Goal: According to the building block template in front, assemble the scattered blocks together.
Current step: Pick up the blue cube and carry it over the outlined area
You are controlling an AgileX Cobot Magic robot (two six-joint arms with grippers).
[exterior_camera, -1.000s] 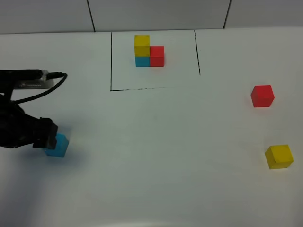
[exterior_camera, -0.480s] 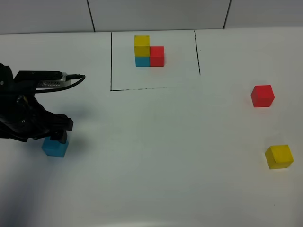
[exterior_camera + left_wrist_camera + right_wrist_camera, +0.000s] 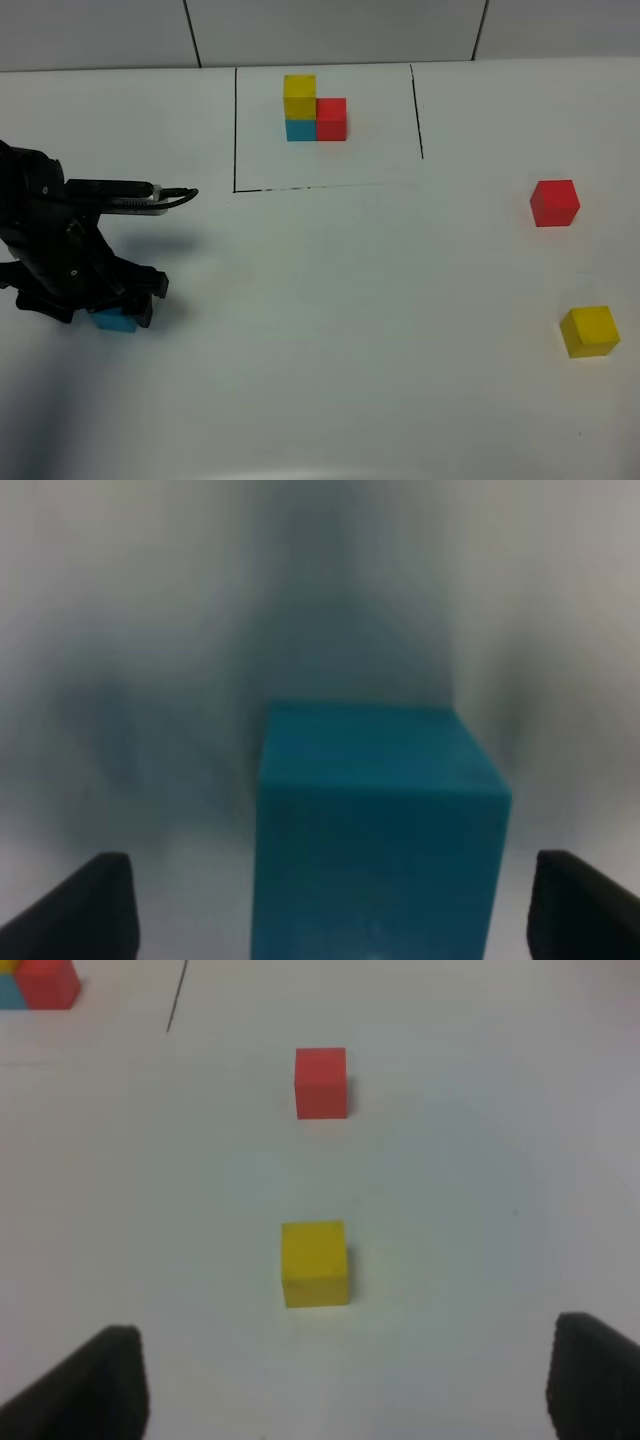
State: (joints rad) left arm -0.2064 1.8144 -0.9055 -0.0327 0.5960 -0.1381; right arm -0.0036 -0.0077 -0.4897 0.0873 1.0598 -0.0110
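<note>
The left gripper [image 3: 118,308] is coming down over the small cyan-blue plain cube [image 3: 375,830] with its jaws spread wide. In the wrist view the cube sits between the two black fingers [image 3: 90,910] with a gap on each side, so it's not pinched. From the high camera the arm covers most of that cube and only a sliver of blue peeks out underneath.

The right gripper [image 3: 345,1390] is wide too and holds nothing. The small yellow plain cube [image 3: 315,1263] lies just ahead of it, and the small red plain cube [image 3: 321,1082] is further ahead in line, the two well apart.

The three-cube template build [image 3: 312,110] (yellow on blue, red alongside, framed by thin black lines [image 3: 235,130]) sits well beyond the left gripper, off toward the right arm's side.

Everything's on a plain white tabletop [image 3: 350,300], with a pale panelled wall [image 3: 330,30] behind.
</note>
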